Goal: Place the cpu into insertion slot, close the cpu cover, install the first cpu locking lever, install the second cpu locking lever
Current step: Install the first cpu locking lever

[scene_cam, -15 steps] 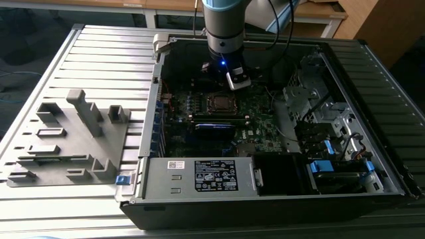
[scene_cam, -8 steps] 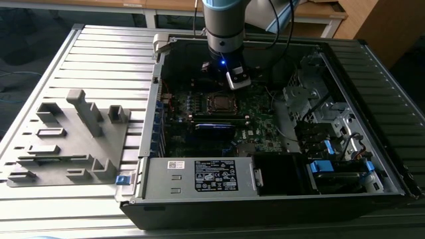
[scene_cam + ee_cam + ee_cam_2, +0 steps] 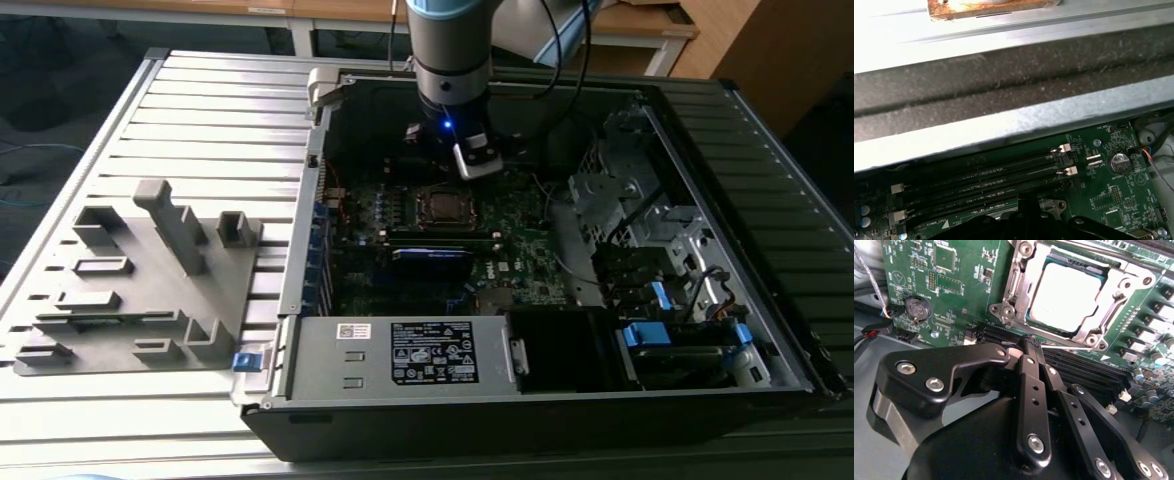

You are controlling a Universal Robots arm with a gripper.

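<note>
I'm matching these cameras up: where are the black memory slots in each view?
Exterior view: memory slots just below the cpu.
Second wrist view: slots between the cpu and the gripper.
First wrist view: slots between the case wall and the gripper.
Shared landmark: coin battery, in both wrist views.

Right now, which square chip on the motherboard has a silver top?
The cpu, pale silver and ringed by the cpu cover in the second wrist view; the other square chip there is black and bare.

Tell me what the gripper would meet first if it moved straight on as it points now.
Probably the black memory slots, right beside the cpu cover: in the second wrist view the gripper points at them. Depth is unclear, so the cover's edge is also possible.
</note>
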